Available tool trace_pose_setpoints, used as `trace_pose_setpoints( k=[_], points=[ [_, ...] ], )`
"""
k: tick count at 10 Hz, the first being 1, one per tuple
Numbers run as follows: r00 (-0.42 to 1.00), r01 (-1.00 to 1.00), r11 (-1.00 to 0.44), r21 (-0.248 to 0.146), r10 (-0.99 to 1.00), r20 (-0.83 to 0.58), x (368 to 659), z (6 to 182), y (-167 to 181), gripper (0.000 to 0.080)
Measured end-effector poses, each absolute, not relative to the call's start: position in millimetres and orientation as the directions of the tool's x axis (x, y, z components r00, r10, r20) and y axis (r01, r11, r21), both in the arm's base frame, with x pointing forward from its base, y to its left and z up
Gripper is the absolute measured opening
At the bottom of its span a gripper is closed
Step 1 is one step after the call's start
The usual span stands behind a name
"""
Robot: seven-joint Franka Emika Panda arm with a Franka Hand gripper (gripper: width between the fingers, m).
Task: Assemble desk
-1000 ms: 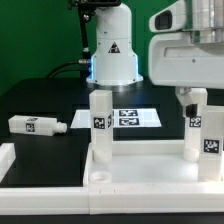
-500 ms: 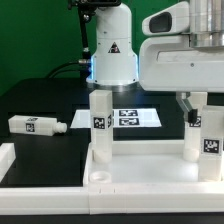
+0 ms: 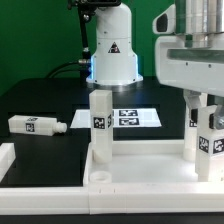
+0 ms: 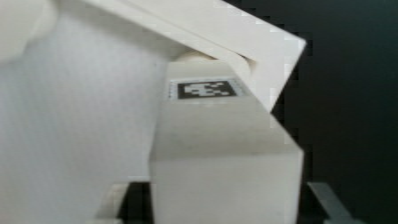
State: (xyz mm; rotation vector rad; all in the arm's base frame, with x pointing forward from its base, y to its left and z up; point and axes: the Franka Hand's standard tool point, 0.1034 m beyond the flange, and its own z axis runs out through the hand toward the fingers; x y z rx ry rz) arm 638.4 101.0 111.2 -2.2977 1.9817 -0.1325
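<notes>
Because the tabletop panel [image 3: 150, 172] lies flat on the bench, its legs stand upright; the gripper [image 3: 206, 112] sits over the leg [image 3: 207, 140] at the exterior view's right, jaws seemingly clamped around it, probably to screw it in.

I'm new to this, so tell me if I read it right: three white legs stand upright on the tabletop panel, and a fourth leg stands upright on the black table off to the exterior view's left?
Nearly. The fourth leg is not upright: the exterior view shows it lying on its side on the black table. The other three legs do stand on the tabletop panel.
</notes>
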Motion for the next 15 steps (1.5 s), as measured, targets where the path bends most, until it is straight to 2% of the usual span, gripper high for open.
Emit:
trace_pose_setpoints(
  k=[4,5,6,8,9,10,11,12,15],
  points=[
    [-0.076,-0.989,0.08,-0.123,-0.997,-0.035,637,111.1,101,0.0287],
    [-0.311,-0.941,0.321,-0.111,-0.945,-0.095,636,110.7,104,0.0287],
    [-0.449,-0.879,0.464,-0.108,-0.883,-0.135,635,111.0,107,0.0287],
    [-0.379,-0.912,0.392,-0.116,-0.917,-0.125,635,110.9,107,0.0287],
    [-0.355,-0.922,0.368,-0.116,-0.927,-0.118,635,110.2,108,0.0457],
    [-0.165,-0.978,0.173,-0.115,-0.983,-0.078,633,111.1,116,0.058],
    [0.036,-0.991,-0.028,-0.13,-0.998,-0.058,634,110.5,121,0.0628],
    [0.168,-0.978,-0.161,-0.135,-0.985,-0.044,633,109.3,122,0.0628],
    [0.333,-0.934,-0.328,-0.14,-0.943,-0.017,633,109.5,120,0.0645]
  ],
)
